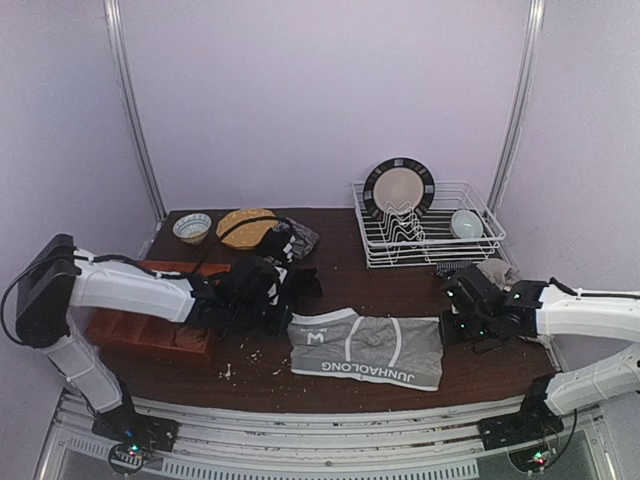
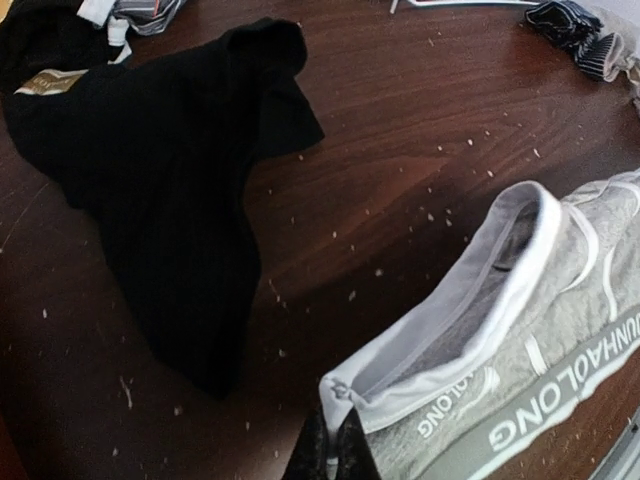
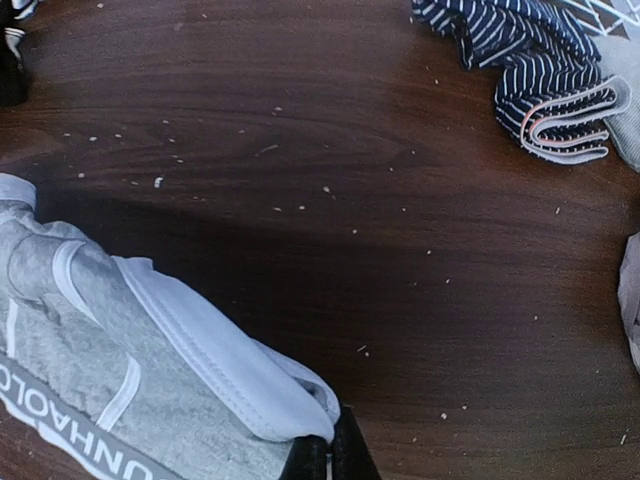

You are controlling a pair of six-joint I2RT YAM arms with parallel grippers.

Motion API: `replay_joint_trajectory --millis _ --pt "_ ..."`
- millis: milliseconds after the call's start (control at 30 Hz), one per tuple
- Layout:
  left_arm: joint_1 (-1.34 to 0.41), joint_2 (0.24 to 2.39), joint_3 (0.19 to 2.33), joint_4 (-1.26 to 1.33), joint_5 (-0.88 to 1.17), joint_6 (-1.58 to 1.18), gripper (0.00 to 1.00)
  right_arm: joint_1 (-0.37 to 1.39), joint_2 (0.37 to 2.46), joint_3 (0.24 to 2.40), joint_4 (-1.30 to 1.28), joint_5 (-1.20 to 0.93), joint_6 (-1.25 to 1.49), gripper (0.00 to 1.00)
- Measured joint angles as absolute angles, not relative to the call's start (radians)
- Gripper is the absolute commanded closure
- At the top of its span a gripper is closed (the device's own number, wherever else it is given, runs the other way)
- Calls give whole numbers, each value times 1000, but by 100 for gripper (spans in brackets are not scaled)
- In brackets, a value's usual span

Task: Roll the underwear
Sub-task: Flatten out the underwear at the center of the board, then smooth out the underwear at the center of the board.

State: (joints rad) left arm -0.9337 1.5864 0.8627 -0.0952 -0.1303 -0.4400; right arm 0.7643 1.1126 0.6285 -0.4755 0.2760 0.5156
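With the grey underwear spread across the bench front, my left jaws and right jaws pinch its opposite ends; I judge both must lift evenly.

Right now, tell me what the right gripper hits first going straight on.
The right gripper is shut on the grey underwear, so that cloth first; past it, probably bare table. The striped sock lies off to one side.
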Motion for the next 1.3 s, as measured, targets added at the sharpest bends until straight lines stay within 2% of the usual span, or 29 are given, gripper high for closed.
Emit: replay_joint_trajectory --millis 33,67,100,133,200,267,300,400,467,567,633,867,967,1033,1067,1133,1200,1233,1267,1300 --pt "-931 1624 890 -94 -139 -441 100 749 1147 628 -456 276 517 87" --pt "-926 1665 925 -93 -152 -443 91 735 1180 629 -436 274 521 74" --pt "-919 1686 942 -93 -162 -446 74 723 1202 629 -424 272 524 62" --pt "-911 1704 959 -94 -173 -449 59 711 1226 630 -412 268 529 57" --pt "-896 1719 976 -97 -193 -450 37 700 1250 632 -402 268 539 50" --pt "-886 1719 988 -111 -211 -446 6 697 1245 638 -408 269 543 44" --pt "-883 1716 994 -120 -218 -441 3 701 1227 641 -413 268 545 41" --pt "-908 1657 990 -160 -253 -439 2 728 1127 648 -438 266 550 41" --pt "-951 1581 965 -176 -274 -446 5 769 1065 648 -445 253 557 51" --pt "-1042 1482 930 -184 -264 -481 26 855 1042 635 -429 205 585 73" --pt "-1081 1499 930 -170 -241 -499 35 896 1081 617 -416 190 592 77" --pt "-1101 1778 932 -128 -175 -536 74 978 1262 559 -358 177 651 80" --pt "-1109 1800 932 -94 -172 -551 87 1010 1277 528 -349 182 690 80" --pt "-1126 1803 928 -89 -172 -569 99 1038 1266 503 -348 184 723 80" --pt "-1139 1803 925 -84 -174 -579 100 1051 1250 490 -346 187 743 80" --pt "-1201 1803 915 -67 -179 -595 100 1080 1171 444 -368 185 815 79" --pt "-1255 1800 914 -76 -196 -603 97 1085 1113 420 -391 183 854 72" --pt "-1279 1797 914 -84 -202 -608 77 1087 1064 405 -414 183 873 66" --pt "-1312 1793 914 -97 -211 -614 49 1089 1025 398 -434 183 882 62" --pt "-1341 1785 914 -115 -219 -620 36 1090 983 397 -459 183 894 59"
